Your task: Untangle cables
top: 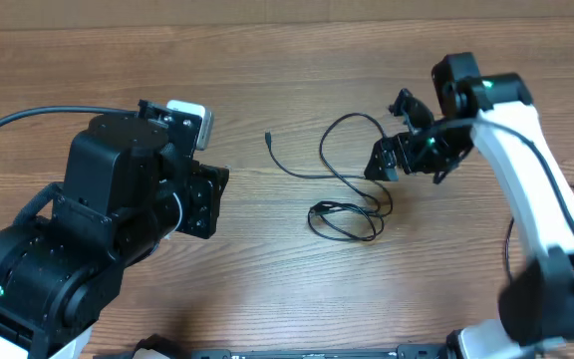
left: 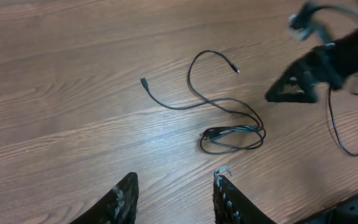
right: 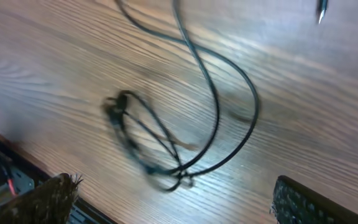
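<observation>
Cables (left: 232,130) loose on bench (top: 267,299), small coil plus open loops, unheld. Left hand (left: 174,182) apart, empty. Right hand (right: 176,186) wide apart, empty.

No legible text, label, brand, number or sign in any view. The cables (left: 232,129) show no readable marking. Same for the black left arm housing (top: 108,199), the white right arm (top: 526,170) and the wood-grain table (top: 267,299). The right wrist view is blurred, so fine print there can't be told.
</observation>
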